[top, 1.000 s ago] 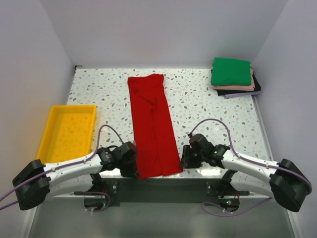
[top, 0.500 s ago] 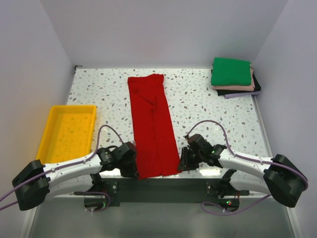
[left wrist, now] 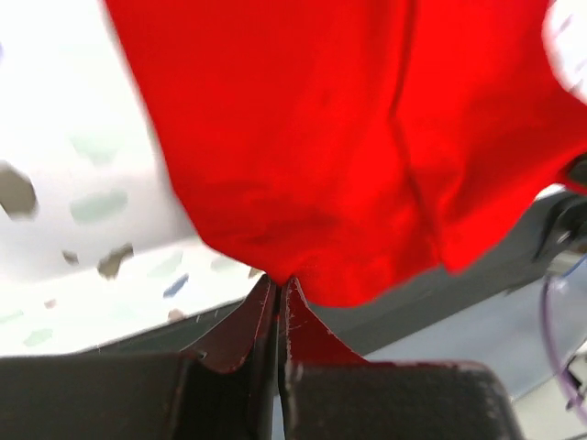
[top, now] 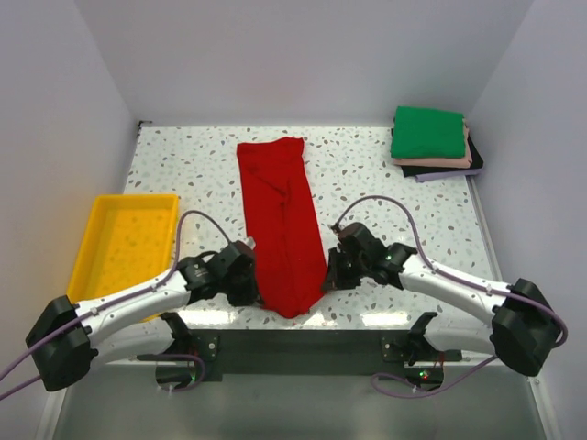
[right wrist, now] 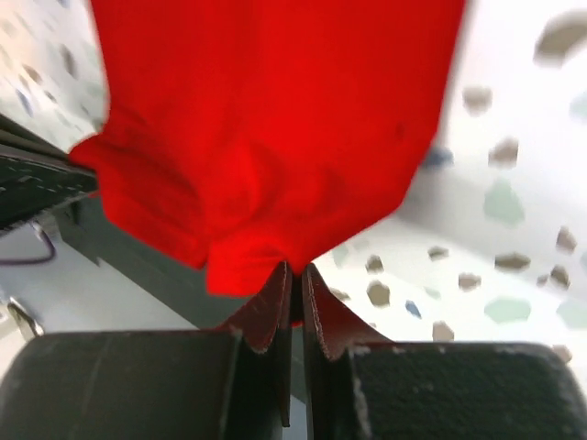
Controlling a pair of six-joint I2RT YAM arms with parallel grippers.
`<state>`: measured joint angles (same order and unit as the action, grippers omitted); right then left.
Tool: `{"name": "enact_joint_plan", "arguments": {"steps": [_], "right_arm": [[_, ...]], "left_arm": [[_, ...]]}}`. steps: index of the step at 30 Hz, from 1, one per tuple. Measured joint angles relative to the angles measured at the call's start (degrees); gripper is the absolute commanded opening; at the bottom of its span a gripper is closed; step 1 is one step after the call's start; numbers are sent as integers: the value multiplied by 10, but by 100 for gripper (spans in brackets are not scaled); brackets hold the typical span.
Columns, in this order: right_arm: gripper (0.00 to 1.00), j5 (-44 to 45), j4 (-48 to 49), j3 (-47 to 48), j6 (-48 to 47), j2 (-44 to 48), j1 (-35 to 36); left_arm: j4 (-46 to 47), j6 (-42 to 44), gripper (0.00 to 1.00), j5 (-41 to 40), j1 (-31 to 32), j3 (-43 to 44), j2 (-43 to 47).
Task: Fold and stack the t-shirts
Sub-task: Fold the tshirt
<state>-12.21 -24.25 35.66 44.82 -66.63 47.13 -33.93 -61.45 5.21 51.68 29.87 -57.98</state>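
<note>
Top external: left gripper [left wrist: 278,286] and right gripper [right wrist: 293,272] pinch red t-shirt [top: 280,211] near corners; shallow bite, 1 may slip

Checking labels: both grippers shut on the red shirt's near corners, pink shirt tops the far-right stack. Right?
No: a green shirt tops the stack, as the top view shows. The left gripper and right gripper are shut on the near corners of the red shirt.

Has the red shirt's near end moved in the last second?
Yes. Near corners of the red t-shirt, pinched by the left gripper and right gripper, have moved farther from the near edge of the table.
</note>
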Motion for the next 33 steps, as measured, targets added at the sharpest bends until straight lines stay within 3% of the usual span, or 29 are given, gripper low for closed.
{"name": "enact_joint_plan", "arguments": {"steps": [14,24,33], "right_arm": [[0,11,14,191,-56,-214,-89],[0,17,30,313,-56,-352,-123],[0,18,32,396,-56,-421,-156]], "left_arm": [[48,113,0,-36,-148,146,-152],[101,132,0,-42,-231,209,-257],[134,132,0,-34,-277,245,-326]]}}
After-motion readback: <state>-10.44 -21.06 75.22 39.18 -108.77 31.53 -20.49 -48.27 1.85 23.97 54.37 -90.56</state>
